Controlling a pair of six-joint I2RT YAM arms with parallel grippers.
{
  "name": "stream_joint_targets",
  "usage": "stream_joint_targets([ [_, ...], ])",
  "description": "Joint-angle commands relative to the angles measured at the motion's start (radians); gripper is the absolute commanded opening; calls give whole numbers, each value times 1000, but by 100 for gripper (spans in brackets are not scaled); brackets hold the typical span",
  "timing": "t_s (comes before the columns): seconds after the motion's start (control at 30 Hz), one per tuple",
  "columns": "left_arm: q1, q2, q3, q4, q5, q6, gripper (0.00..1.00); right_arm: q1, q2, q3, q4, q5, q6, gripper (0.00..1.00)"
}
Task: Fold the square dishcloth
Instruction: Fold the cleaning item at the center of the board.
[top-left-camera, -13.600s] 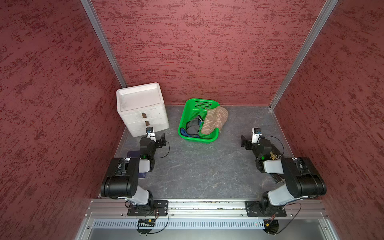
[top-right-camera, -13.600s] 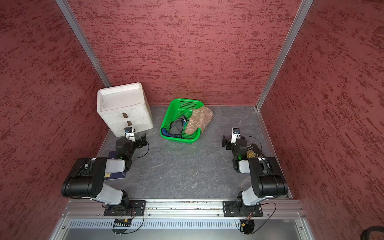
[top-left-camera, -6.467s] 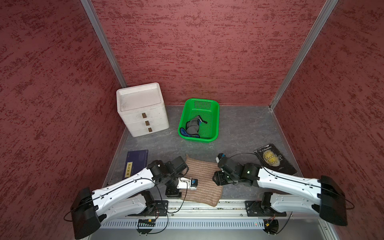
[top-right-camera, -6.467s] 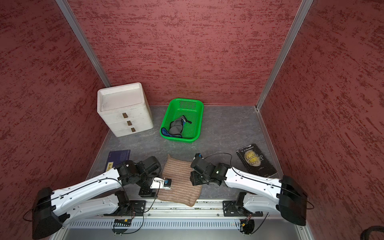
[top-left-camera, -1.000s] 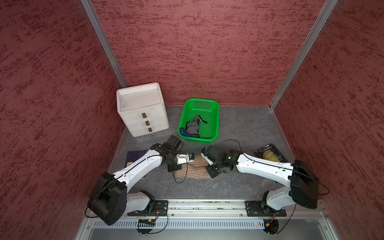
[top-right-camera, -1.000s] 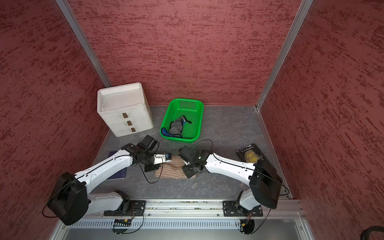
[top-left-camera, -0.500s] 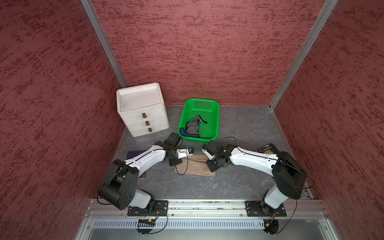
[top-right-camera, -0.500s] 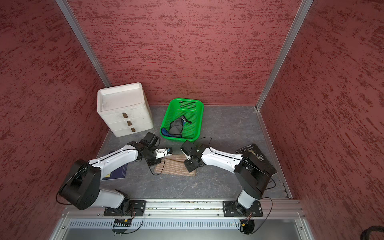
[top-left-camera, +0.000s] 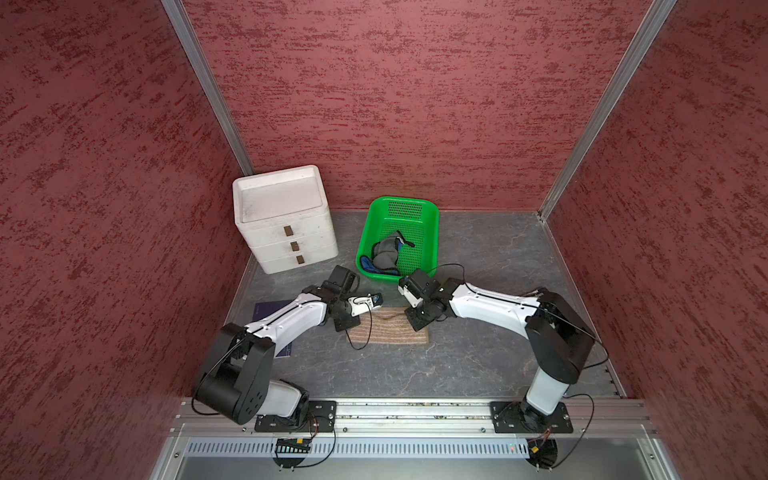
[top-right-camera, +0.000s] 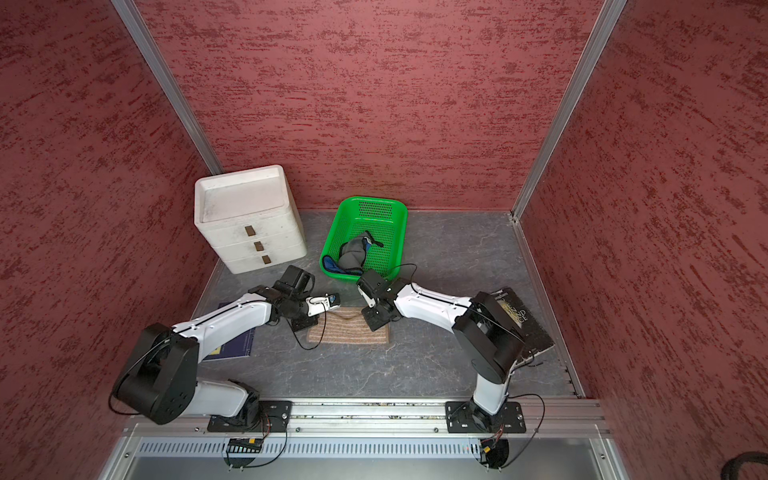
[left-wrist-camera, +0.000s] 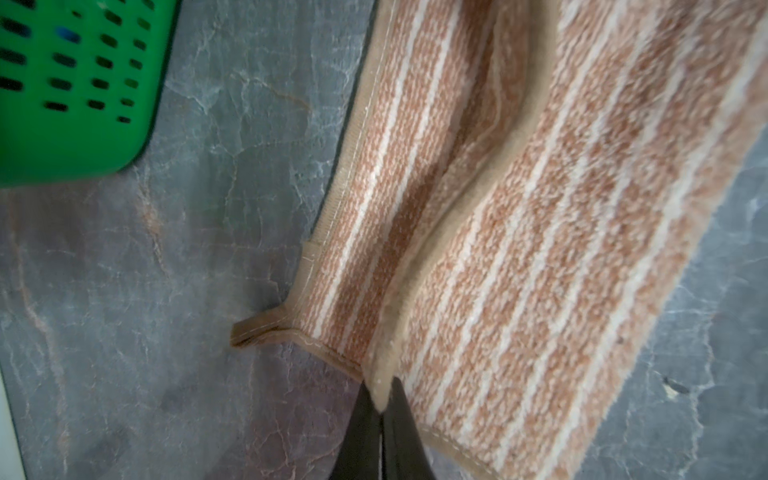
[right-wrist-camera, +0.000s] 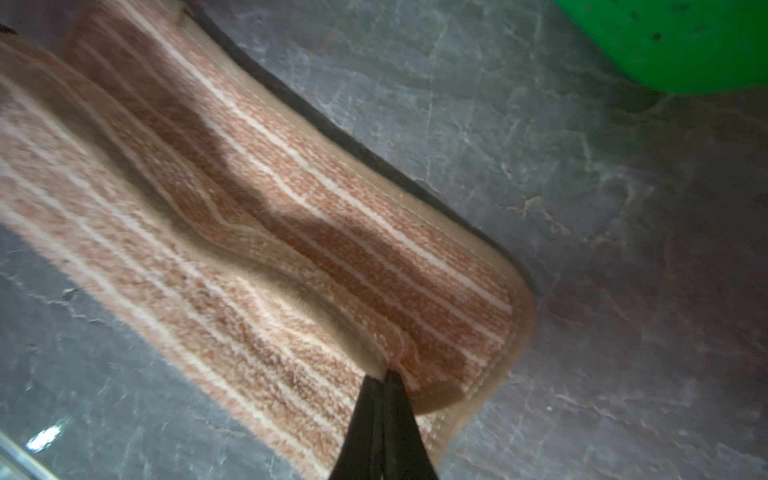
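Observation:
The square dishcloth (top-left-camera: 390, 332) (top-right-camera: 353, 332), tan with orange and white stripes, lies doubled over as a narrow strip mid-table. Its upper layer stops a little short of the far edge, leaving a band of the lower layer showing. My left gripper (top-left-camera: 345, 323) (top-right-camera: 302, 323) is at the strip's left end. In the left wrist view it (left-wrist-camera: 380, 399) is shut on a corner of the upper layer of cloth (left-wrist-camera: 540, 249). My right gripper (top-left-camera: 417, 322) (top-right-camera: 374, 322) is at the right end. The right wrist view shows it (right-wrist-camera: 384, 376) shut on the upper layer's edge (right-wrist-camera: 291, 249).
A green basket (top-left-camera: 401, 200) holding grey and blue fabric stands just behind the cloth. A white drawer unit (top-left-camera: 286, 220) stands at the back left. A blue book (top-left-camera: 266, 309) lies under the left arm and a black book (top-right-camera: 519, 316) at the right. Red walls enclose three sides.
Over the last second both grippers carried the cloth's held edge away from the front rail and down toward the far edge. The cloth has gone from a raised, bunched fold to a flat strip.

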Motion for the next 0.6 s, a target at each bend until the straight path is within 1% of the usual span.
stream_joint_targets([
  [0.0,5,35,-8,77,-52,-7,2,-23,31,15,38,46,-8,0],
  [0.07,5,47,-23,108,-70,-2,3,-32,33,1,62,58,0,0],
  [0.13,6,55,-33,127,-81,-2,4,-34,31,-10,82,64,5,9],
  [0.17,6,58,-36,133,-85,0,6,-34,26,-16,92,68,8,12],
  [0.23,6,55,-48,173,-96,-6,16,-34,7,-31,108,84,11,16],
  [0.27,7,50,-54,201,-104,-10,24,-34,-4,-38,114,93,15,23],
  [0.33,7,33,-66,248,-118,-18,36,-34,-32,-51,122,104,22,39],
  [0.43,8,-24,-66,241,-116,-20,42,-35,-87,-75,136,121,30,50],
  [0.57,1,-106,-49,152,-97,-29,48,-34,-156,-98,138,167,37,57],
])
